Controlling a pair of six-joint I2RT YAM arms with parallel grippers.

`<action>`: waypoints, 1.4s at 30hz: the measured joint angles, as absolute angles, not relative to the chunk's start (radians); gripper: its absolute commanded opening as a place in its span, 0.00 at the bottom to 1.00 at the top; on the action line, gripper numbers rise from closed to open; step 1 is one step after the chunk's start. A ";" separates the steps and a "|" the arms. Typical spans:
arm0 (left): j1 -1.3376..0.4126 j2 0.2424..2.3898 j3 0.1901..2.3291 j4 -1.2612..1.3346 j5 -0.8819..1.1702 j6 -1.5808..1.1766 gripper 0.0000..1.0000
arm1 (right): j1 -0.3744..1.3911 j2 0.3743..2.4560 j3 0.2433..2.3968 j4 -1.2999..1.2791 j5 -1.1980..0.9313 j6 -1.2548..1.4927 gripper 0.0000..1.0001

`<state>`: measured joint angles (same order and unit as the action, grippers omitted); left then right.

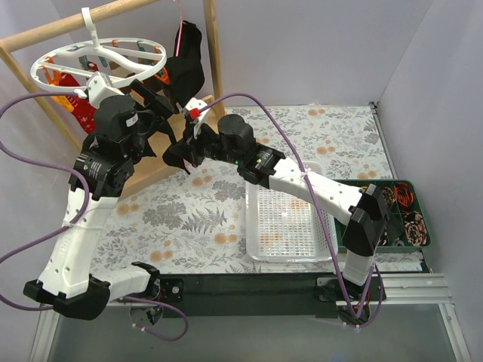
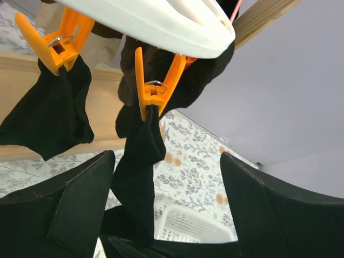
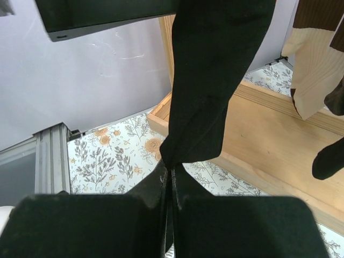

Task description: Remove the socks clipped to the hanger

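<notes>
The socks are hung from orange clips point(image 2: 153, 91) beneath the hanger point(image 2: 161, 21). A black sock point(image 3: 209, 70) is clamped at its lower end by the closed right gripper point(image 3: 171, 188), and a clipped sock point(image 2: 142, 156) is straddled by the left gripper point(image 2: 167, 180), whose fingers are spread apart. The fabric is judged light, limp and stretchy, so hold should be taken just below the clip and the pull directed straight down, lest the hanger be swung.

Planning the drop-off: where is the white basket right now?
Top view: the white basket sits right of centre on the table, under the right arm, beside the green tray.
</notes>
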<state>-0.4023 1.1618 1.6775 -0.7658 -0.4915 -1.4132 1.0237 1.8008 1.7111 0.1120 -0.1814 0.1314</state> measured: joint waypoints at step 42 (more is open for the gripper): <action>-0.402 1.270 1.625 -0.410 -0.760 -1.081 0.57 | 1.044 1.781 1.687 0.106 -0.149 0.147 0.01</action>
